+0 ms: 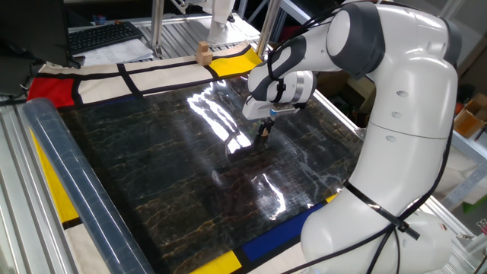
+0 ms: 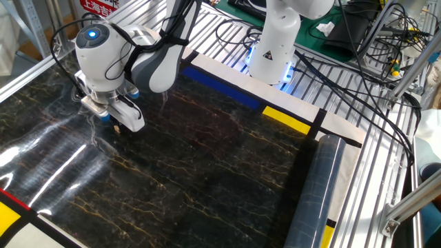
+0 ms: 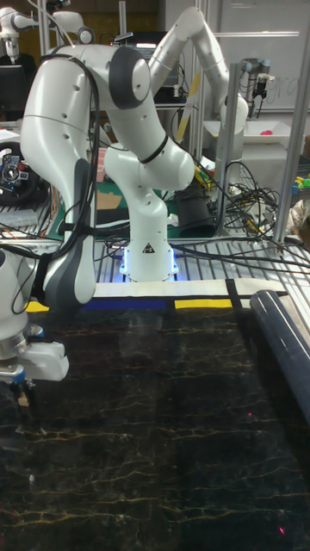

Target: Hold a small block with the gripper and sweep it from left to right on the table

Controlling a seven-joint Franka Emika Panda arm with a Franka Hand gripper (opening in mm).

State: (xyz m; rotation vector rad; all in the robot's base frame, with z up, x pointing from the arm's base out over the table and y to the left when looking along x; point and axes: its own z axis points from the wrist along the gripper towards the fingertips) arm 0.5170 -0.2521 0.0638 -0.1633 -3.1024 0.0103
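Gripper (image 1: 264, 129) is down at the table (image 1: 152, 175) surface, near the edge bordered by the yellow panel (image 1: 232, 62), fingers pointing down w/ tips at or just above the sheet. Jaws closed on the small block (image 1: 264, 133), seen only as a tan speck between the tips; contact w/ table cannot be confirmed. Larger tan block (image 1: 203, 52) stands well apart on the border by the yellow panel.

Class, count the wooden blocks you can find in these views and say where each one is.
2: a larger block on the far white border panel, and a small block between the gripper fingers on the table. Others may be hidden.
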